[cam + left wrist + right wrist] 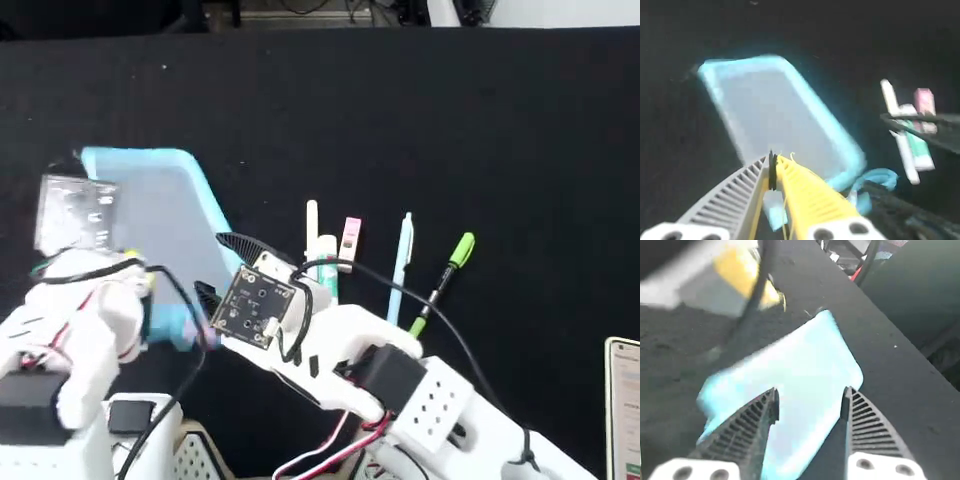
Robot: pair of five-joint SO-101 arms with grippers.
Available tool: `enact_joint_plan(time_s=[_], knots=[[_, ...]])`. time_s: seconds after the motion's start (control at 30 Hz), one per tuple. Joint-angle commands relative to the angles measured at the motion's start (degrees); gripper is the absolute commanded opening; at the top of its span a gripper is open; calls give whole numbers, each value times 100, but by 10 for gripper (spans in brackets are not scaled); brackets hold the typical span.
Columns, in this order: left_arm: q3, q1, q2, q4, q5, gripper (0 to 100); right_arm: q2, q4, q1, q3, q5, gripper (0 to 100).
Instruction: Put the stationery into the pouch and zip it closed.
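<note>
The light blue pouch (160, 205) lies flat at the left of the black table. My left gripper (773, 161) is well above the pouch's near corner, its yellow and grey fingers shut on nothing. My right gripper (215, 268) stands open at the pouch's near right edge; in its own view the black fingers (757, 417) straddle the pouch (800, 375). To the right lie a white stick (312, 222), a white and green tube (327, 268), a pink eraser (350, 238), a blue pen (400, 262) and a green pen (447, 275).
A phone (626, 400) lies at the table's right edge. A blue strap loop (875, 177) hangs off the pouch's near corner. The right arm's body and cables (400, 390) cross the near side, just below the stationery. Open black table stretches beyond the pouch.
</note>
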Motion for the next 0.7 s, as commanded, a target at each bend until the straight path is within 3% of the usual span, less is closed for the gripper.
enact_joint_plan(time_s=[0.0, 0.17, 0.4, 0.67], knots=[[-57, 602, 70, 9, -26, 30, 22, -387, -62, 171, -35, 204], [-57, 497, 62, 70, -70, 30, 13, 457, 62, 268, 0, 204], [259, -1464, 114, 70, -325, 30, 48, 475, 826, 822, -26, 204], [1930, -3099, 70, -1169, -448, 30, 57, 413, -457, 1297, -44, 204]])
